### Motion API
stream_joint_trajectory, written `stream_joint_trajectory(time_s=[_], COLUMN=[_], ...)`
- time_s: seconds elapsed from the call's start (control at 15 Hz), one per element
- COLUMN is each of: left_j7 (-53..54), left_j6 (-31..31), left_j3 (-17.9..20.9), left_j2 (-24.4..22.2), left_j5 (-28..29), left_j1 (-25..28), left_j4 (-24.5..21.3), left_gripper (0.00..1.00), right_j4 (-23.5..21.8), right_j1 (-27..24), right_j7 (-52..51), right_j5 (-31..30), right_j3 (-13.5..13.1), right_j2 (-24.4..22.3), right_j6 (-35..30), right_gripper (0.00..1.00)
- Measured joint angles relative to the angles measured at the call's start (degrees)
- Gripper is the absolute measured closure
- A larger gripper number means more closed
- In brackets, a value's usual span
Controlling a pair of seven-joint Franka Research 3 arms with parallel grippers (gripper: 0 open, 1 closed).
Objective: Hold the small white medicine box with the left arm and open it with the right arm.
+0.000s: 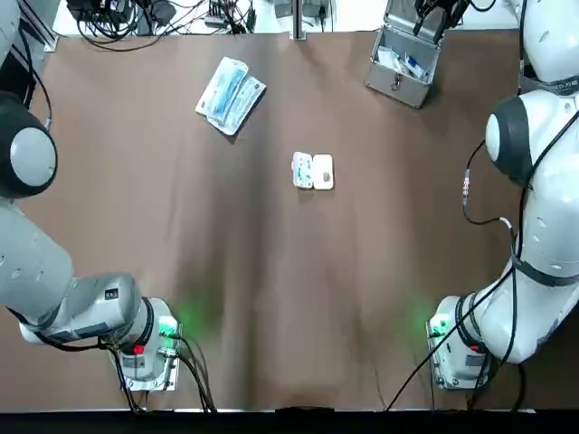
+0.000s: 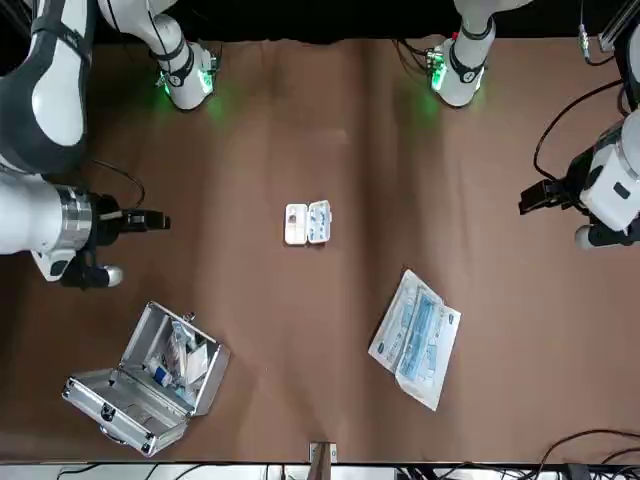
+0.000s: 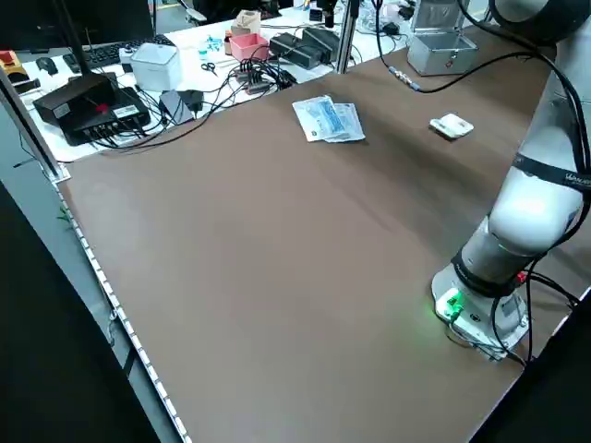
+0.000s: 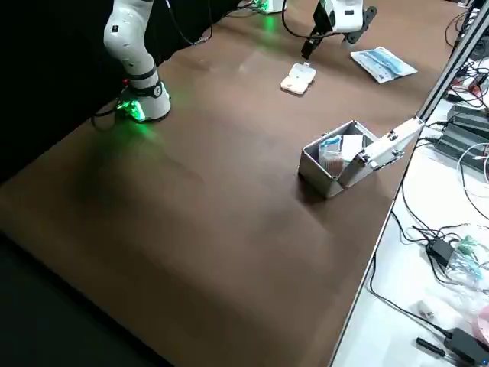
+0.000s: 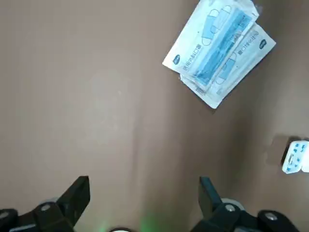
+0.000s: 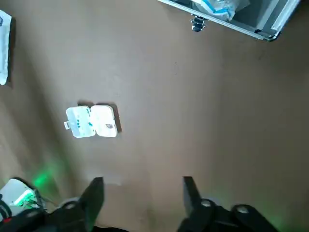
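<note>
At the middle of the brown table [image 1: 271, 271] the small white medicine box [image 1: 313, 171] lies alone, already open, its two halves spread flat side by side and joined along the middle. One half shows small bluish marks inside and the other a tan spot; which half is the lid cannot be told. Neither arm touches it. On the robot's left, the left gripper [image 5: 142, 188] hangs above bare tabletop, well apart from the box, its two fingers [image 5: 79, 189] spread wide with nothing between them; its wrist camera looks down on the tabletop, with the box at the frame's edge. On the robot's right, the right gripper [image 6: 142, 188] hangs above the table too, also well apart from the box, its fingers [image 6: 95, 191] parted wide and empty. Far from the robot on its left side, a pair of blue and white face mask packs [image 1: 230, 95] lies flat, one overlapping the other, at a slant to the table's edges and clear of the box. At the far right corner a small metal case [image 1: 403, 59] stands open with its lid tipped back, white and blue items inside it. Cables and desk clutter lie on the white bench [image 3: 111, 74] beyond the table's far edge.
</note>
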Motion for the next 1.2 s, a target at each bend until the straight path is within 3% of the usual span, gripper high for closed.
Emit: stream_joint_trajectory(time_s=[0.13, 0.67, 0.8, 1.07, 1.2], left_j7=[0.0, 0.0, 0.13, 1.12, 2.27], left_j6=[0.0, 0.34, 4.23, 6.92, 6.88], left_j3=[0.0, -0.16, -0.01, 6.48, 7.45], left_j2=[0.0, -0.18, -2.09, -4.78, -5.19], left_j5=[0.0, 0.0, 0.0, 0.0, 0.0], left_j1=[0.36, 0.8, 0.72, -5.69, -6.79], left_j4=[-0.02, -0.18, -2.61, -5.54, -6.03], left_gripper=[0.0, 0.0, 0.0, 0.0, 0.0], right_j4=[0.39, 3.33, 3.51, 3.68, 3.69], right_j1=[0.6, 1.2, 1.21, 1.24, -0.81], right_j7=[0.13, 0.92, 0.94, 3.87, 4.51], right_j5=[-0.29, -1.94, -3.5, -6.57, -7.09], right_j3=[0.0, -0.24, -0.37, -0.25, 1.72], right_j2=[-0.28, -0.78, -1.95, -3.93, -4.62], right_j6=[0.0, 0.02, 0.01, -0.05, 0.0], right_gripper=[0.02, 0.01, 0.01, 0.01, 0.01])
